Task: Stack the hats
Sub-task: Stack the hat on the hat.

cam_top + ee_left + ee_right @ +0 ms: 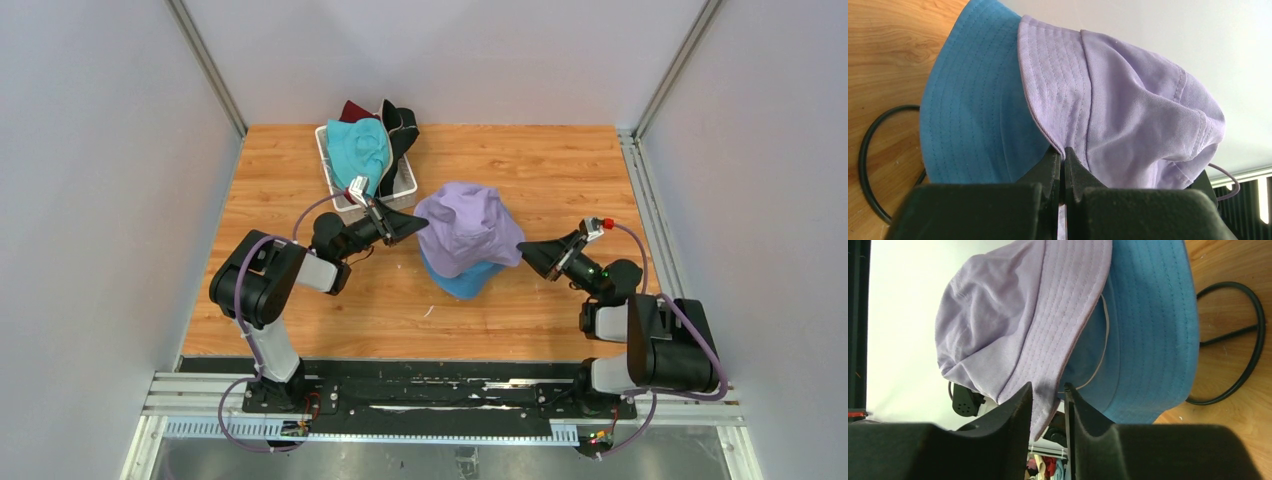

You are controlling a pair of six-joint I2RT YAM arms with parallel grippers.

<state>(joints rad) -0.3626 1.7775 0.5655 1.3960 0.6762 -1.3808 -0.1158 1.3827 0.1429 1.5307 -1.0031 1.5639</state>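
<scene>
My left hand (410, 226) is clenched on the brim of the lavender hat (465, 225) at its 9 o'clock. My right hand (527, 250) straddles that brim at 3 o'clock, but I cannot tell whether it grips. The hat is lavender outside and blue inside (465, 284), held up over the middle of the bench (540, 170).

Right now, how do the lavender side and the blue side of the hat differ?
Position: the lavender side is the hat's outside; the blue side is its lining.
Grip: the left gripper pinches the hat's brim, lavender and blue sides together; the right gripper straddles it, still part open.
Shared: both are sides of one soft bucket hat.
</scene>
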